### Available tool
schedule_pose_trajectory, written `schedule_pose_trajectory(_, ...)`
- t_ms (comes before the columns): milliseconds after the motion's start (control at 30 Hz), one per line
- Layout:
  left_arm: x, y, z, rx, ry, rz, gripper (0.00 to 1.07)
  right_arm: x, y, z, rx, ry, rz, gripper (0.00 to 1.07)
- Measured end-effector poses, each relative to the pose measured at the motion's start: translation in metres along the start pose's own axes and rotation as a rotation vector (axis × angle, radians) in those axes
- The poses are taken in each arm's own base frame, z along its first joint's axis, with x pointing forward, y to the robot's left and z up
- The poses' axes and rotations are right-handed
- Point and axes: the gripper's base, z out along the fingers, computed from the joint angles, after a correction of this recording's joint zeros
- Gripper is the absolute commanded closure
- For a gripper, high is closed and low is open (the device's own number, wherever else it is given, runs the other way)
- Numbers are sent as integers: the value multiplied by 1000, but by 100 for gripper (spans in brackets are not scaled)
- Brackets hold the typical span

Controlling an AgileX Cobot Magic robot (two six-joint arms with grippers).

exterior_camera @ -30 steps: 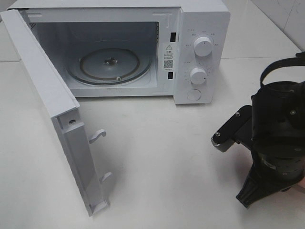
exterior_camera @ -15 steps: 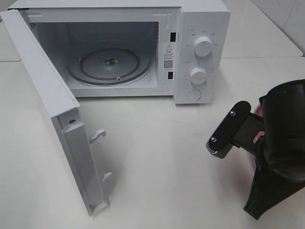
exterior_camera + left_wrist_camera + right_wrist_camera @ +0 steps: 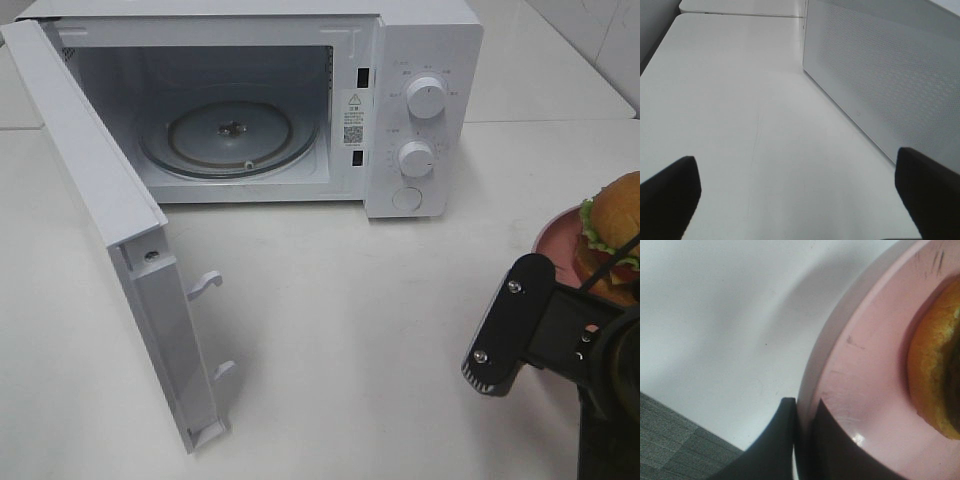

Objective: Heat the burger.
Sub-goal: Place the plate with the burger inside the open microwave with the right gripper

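Note:
The burger, with golden bun and green lettuce, sits on the pink plate at the right edge of the exterior view. In the right wrist view my right gripper is shut on the pink plate's rim, with the burger's bun just beyond. The gripper's black body shows at the lower right. The white microwave stands at the back with its door swung open to the left and its glass turntable bare. My left gripper is open over the table beside the door.
The open door sticks out toward the table's front left. The microwave's two knobs and panel are on its right side. The table's edge and grey floor lie close to the right gripper.
My right arm has moved toward the front right corner of the view. The burger and plate, hidden behind it before, now show above it.

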Motion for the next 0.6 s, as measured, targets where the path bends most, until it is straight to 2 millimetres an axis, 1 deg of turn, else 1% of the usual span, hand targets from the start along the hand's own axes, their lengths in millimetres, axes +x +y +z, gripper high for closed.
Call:
schedule_pose_trajectory(167, 0, 0, 0, 0, 0, 0, 9, 6, 2, -1, -1, -19, -48, 107)
schedule_pose_trajectory(300, 0, 0, 0, 0, 0, 0, 9, 7, 2, -2, -1, -21, -98, 107)
schedule_pose_trajectory(367, 0, 0, 0, 0, 0, 0, 9, 6, 2, -2, -5, -30, -151, 107)
schedule_pose_trajectory(467, 0, 0, 0, 0, 0, 0, 9, 4, 3, -2, -15, -46, -178, 107)
schedule_pose_trajectory(600, 0, 0, 0, 0, 0, 0, 9, -1, 6, -2, -39, -112, -234, 107)
